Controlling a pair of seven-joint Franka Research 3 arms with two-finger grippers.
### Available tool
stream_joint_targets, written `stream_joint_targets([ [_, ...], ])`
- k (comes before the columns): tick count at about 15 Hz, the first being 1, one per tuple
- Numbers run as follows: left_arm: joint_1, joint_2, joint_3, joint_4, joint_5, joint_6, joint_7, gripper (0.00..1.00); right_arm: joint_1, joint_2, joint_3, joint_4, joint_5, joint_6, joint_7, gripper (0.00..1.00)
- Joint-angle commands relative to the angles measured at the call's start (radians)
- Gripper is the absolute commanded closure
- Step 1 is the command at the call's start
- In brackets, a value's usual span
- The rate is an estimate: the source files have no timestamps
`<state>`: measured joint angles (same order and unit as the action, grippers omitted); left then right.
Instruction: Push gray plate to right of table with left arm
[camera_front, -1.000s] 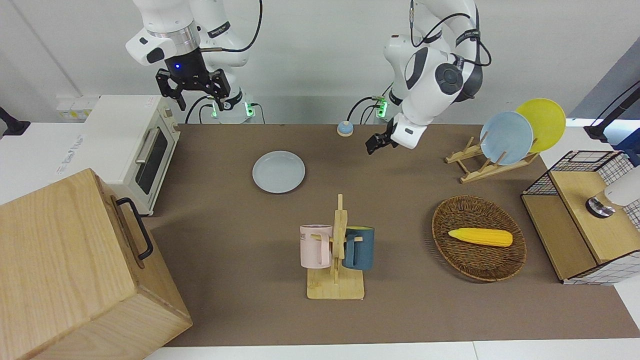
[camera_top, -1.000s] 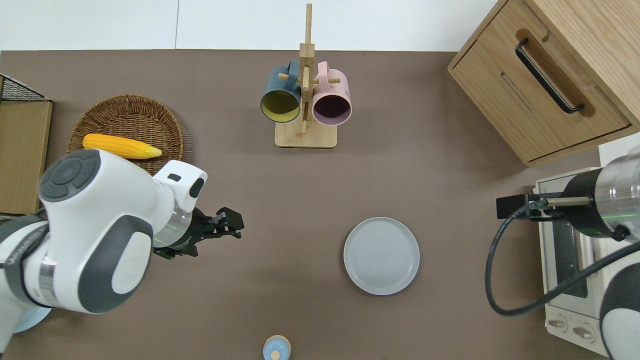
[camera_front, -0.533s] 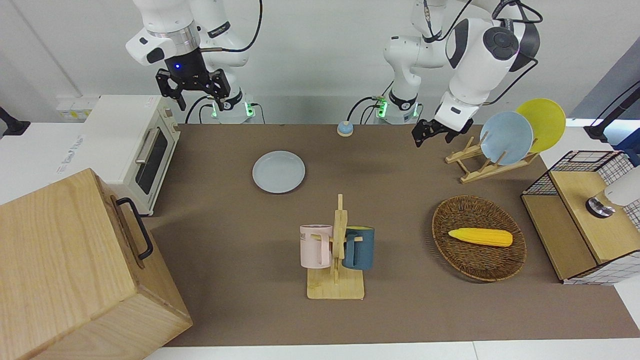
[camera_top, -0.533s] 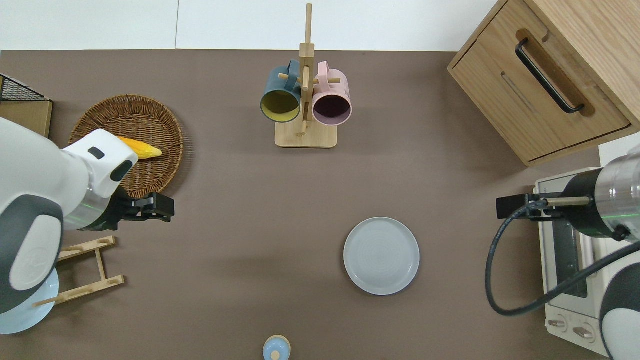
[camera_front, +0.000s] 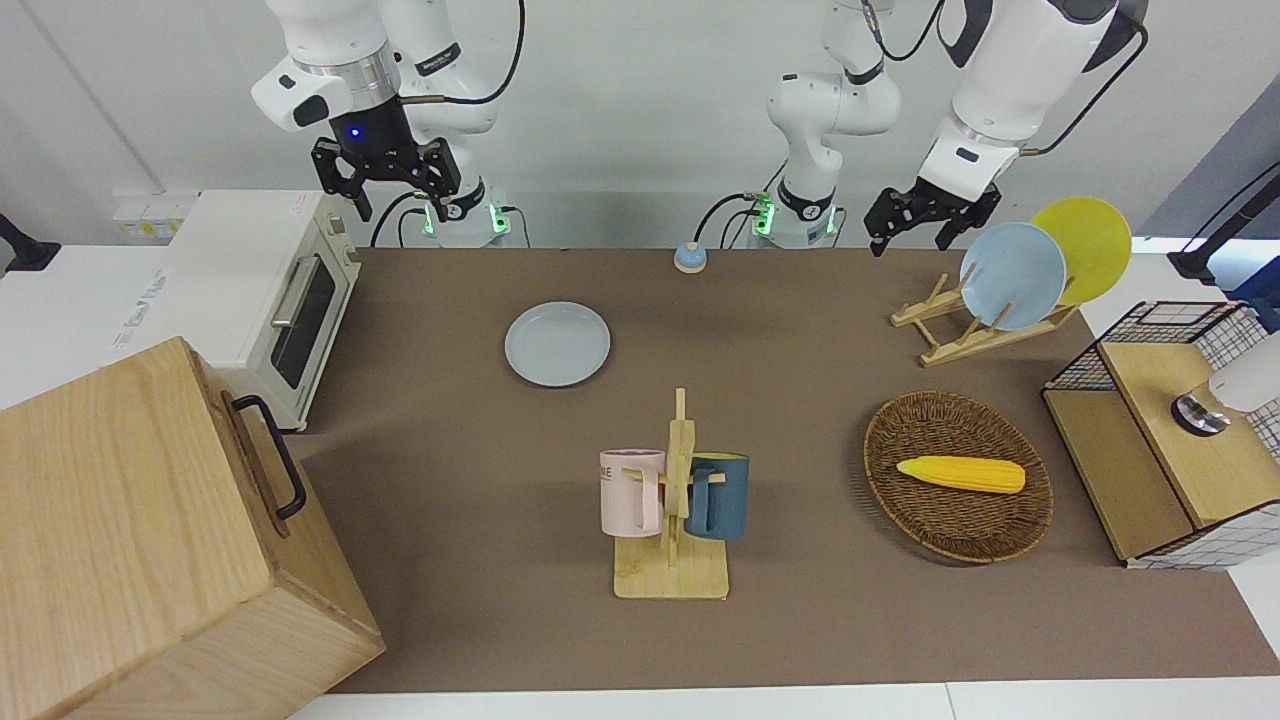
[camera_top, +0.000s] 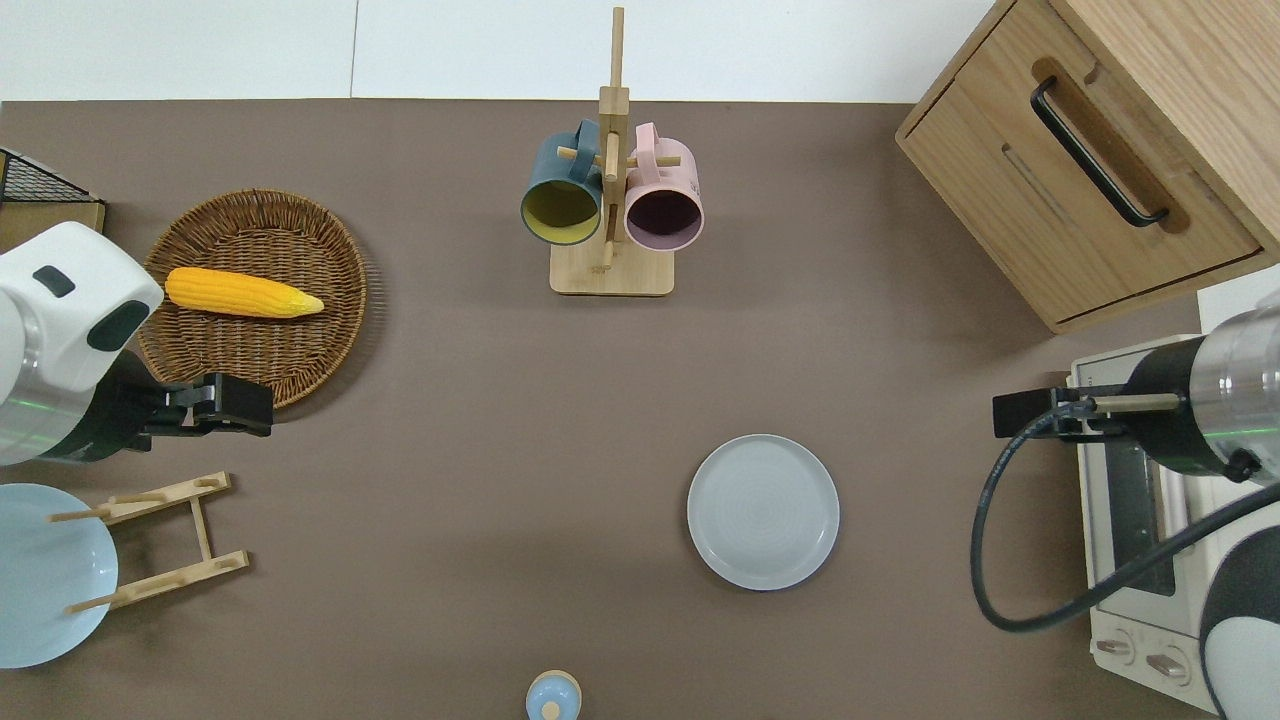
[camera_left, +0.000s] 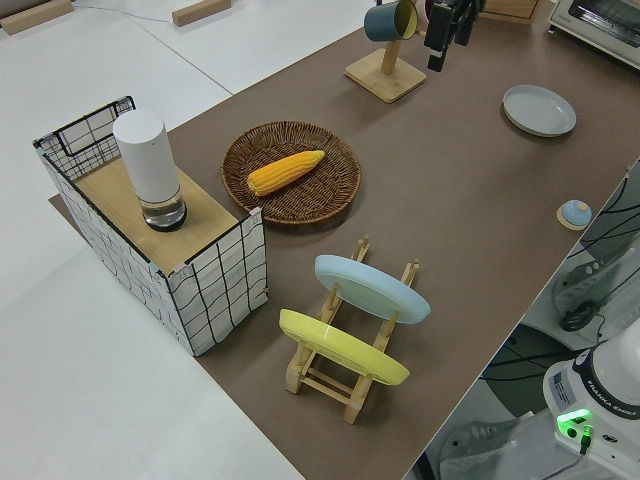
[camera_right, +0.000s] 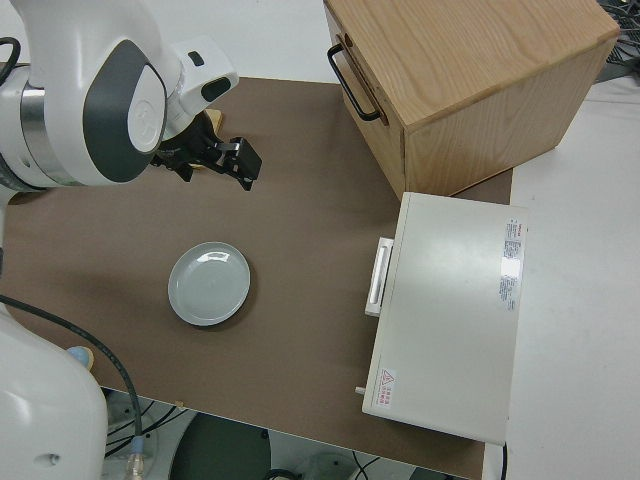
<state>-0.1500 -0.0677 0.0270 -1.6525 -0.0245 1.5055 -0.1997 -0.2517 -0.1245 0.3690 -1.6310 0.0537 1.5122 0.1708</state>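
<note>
Gray plate (camera_top: 763, 511) well apart from left tool (camera_top: 235, 403)

1. The long brown table (camera_front: 800, 330) is seen from across it, facing the two white robot arms.
2. It is seen from straight above.
3. It is seen from above one end.
4. The round pale gray plate (camera_front: 557, 344) (camera_top: 763, 511) (camera_left: 539, 109) (camera_right: 209, 284) is shared by all views.
</note>
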Motion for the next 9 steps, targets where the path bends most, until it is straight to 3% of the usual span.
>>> stream_joint_targets([
  [1,0.027,0.012,-0.022,0.053,0.018,-0.045,0.011,0.01,-0.024,-0.027,0.014,-0.027,0.021,0.0,0.01,0.005],
  [9,0.029,0.012,-0.018,0.053,0.018,-0.044,0.01,0.01,-0.024,-0.027,0.014,-0.027,0.021,0.0,0.01,0.005],
])
